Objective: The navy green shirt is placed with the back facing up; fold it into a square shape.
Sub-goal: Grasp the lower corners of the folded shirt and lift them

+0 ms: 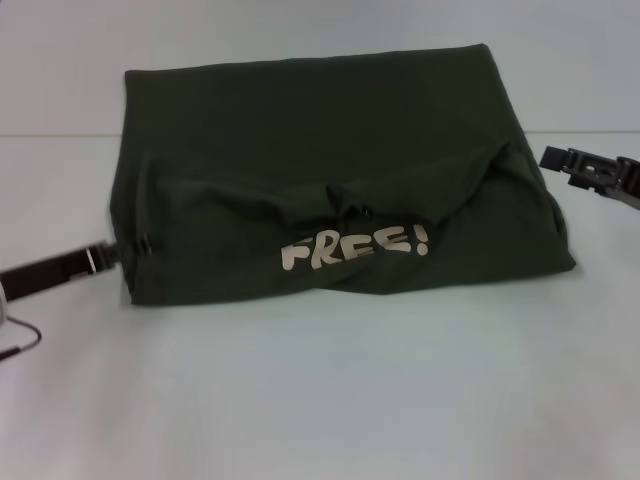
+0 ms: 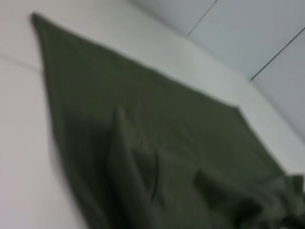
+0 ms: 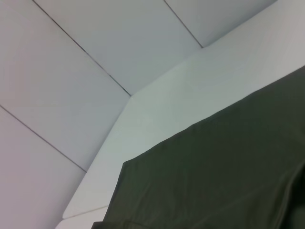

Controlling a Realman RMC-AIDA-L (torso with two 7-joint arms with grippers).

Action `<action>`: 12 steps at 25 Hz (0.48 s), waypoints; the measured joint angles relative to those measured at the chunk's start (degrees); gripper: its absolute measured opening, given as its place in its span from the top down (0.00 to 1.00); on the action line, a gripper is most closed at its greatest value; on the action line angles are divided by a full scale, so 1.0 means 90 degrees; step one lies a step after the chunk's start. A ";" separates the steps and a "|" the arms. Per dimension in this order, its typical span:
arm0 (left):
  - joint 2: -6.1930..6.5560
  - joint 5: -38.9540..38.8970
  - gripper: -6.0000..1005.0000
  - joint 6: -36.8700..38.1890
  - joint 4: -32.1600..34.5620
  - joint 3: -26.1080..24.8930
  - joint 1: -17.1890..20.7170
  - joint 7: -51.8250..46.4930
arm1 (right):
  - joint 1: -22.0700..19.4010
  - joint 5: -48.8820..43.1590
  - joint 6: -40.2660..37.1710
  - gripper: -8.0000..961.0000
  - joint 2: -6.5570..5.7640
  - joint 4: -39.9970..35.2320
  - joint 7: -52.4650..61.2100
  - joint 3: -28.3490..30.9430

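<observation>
One shirt (image 1: 330, 190) is all I have to work with, a dark olive-green one lying partly folded in a rough rectangle on the white tabletop (image 1: 320, 400). Its nearest edge is a rumpled flap turned over toward me, with pale lettering (image 1: 355, 247) reading "FREE!" showing on it. My left hand (image 1: 135, 246) sits at the shirt's near left edge, its tip touching the cloth there; I cannot tell whether it has a pinch of fabric or how far it is open. My right hand (image 1: 560, 160) is off the shirt's right side, just beside the edge and raised clear of the cloth, its fingers wide apart with nothing between them. Behind the flap, the shirt lies smooth and flat back to its far edge. Beyond the shirt, a pale panelled wall (image 3: 95, 47) rises behind the tabletop.
</observation>
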 joint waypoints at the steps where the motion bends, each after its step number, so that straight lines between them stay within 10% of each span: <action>1: -0.0040 0.0113 0.07 -0.0099 -0.0004 0.0037 -0.0002 -0.0013 | 0.0011 0.0001 -0.0041 0.09 -0.0030 0.0105 -0.0037 0.0073; 12: -0.0209 0.0374 0.09 -0.0156 -0.0136 0.0085 -0.0033 -0.0041 | 0.0055 0.0027 -0.0125 0.10 -0.0113 0.0273 -0.0074 0.0143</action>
